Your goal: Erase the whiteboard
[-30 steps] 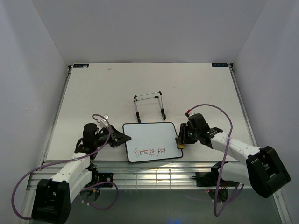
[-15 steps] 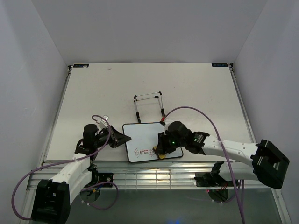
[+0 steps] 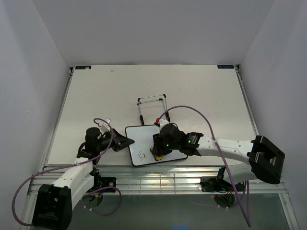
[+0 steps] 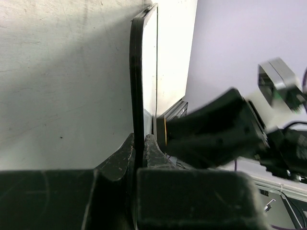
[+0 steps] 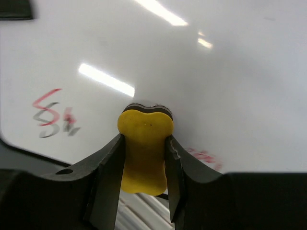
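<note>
Whiteboard [image 3: 139,136]: appears to be held up off the table [image 3: 96,96] at a tilt, lower centre of the top view, just below the wire stand [image 3: 152,109].

Left gripper [image 4: 139,143]: pressed together on the board's left frame edge, with the black rim nipped between the fingers. It looks like your anchor.

Right gripper [image 5: 144,143]: pinching a yellow eraser [image 5: 144,124], whose dark pad is down on the white face near the board's lower middle. The block is shaped with a waist between the fingers.

Marks left: a red and dark scribble [image 5: 50,115] at the left of the right wrist view, and a faint red smear [image 5: 204,155] at the lower right beside the finger.

Handling, as a judgement: the board should be thin, light and stiff, with a slick face. It would likely drop to the table under a rub if you let the frame go. Take hold of it at the rim only, never on the writing face. Keep the pressure moderate.

Containers: none seen in any view.
</note>
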`<state>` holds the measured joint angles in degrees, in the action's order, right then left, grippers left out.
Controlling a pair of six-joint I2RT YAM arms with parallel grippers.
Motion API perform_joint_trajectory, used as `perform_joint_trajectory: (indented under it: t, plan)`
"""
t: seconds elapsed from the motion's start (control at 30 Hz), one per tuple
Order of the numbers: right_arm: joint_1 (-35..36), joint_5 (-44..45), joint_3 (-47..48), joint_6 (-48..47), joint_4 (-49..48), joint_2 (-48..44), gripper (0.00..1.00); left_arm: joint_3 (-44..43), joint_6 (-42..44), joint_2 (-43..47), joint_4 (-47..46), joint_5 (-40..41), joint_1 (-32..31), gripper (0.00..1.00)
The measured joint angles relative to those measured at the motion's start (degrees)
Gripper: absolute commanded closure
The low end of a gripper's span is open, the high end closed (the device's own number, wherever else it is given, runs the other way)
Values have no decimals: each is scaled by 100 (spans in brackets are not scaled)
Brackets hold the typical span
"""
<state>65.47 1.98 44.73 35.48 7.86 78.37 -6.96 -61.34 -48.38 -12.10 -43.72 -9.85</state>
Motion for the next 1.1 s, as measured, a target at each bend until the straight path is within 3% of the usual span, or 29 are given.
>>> perform_joint_trajectory:
  t: [0.27,0.43,0.57,0.9,1.1]
  plan:
    - [-1397,501,-1281,-83,323,-999,83,0,-20,-22,2,-4,-2,100]
    - [-1585,597,-1340,-179,542,-1084,84,0,-22,-26,-2,-20,-2,100]
    - [-1217,732,-1117,-177,605,-916,84,0,-22,-26,2,-22,-2,100]
    - [796,1060,774,374,538,509,85,0,-42,28,15,33,-57,100]
    - [1165,1182,1744,444,579,1266,85,31,-44,94,74,107,-79,100]
